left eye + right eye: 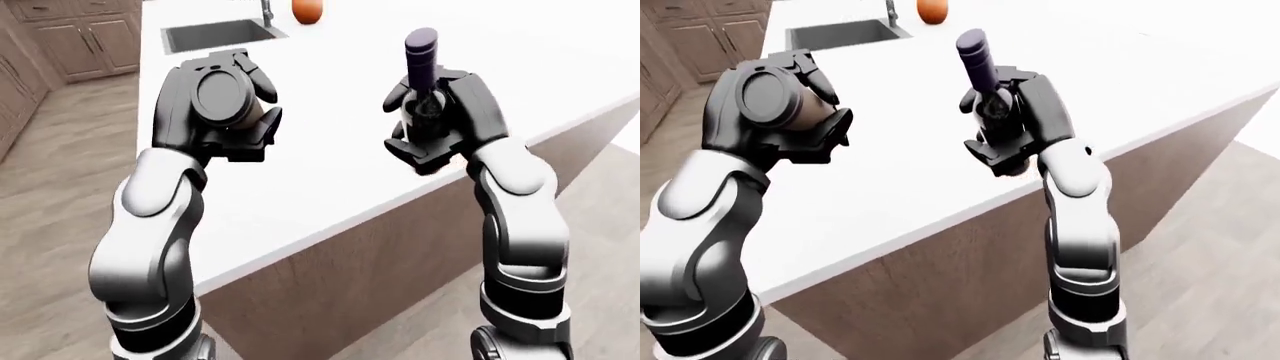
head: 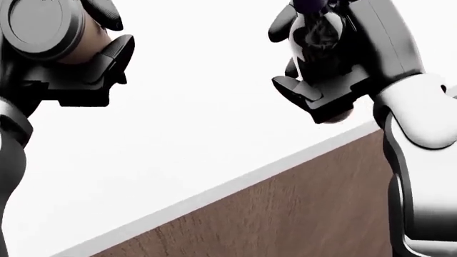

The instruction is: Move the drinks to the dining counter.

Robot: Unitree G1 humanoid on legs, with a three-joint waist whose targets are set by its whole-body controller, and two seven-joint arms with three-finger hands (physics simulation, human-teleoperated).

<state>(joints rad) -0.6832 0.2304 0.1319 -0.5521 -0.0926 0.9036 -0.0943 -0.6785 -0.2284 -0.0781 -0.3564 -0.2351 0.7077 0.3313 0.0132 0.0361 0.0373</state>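
White bench (image 1: pixel 330 172) with wood-panelled side, sink (image 1: pixel 215 34) and orange object (image 1: pixel 308 9) at top. Left hand (image 1: pixel 215 112) fingers grip can (image 1: pixel 222 96), right hand (image 1: pixel 440 124) fingers grip wine bottle (image 1: pixel 422 67), both over bench. Wood floor (image 1: pixel 60 172) at left.

White counter (image 1: pixel 330 142); dark purple-capped bottle (image 1: pixel 424 82); grey-lidded brown cup (image 1: pixel 222 99); orange fruit (image 1: pixel 308 9).

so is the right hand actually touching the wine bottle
Touching. In the left-eye view the right hand has its fingers closed round the wine bottle, which stands upright in the grip above the white counter.
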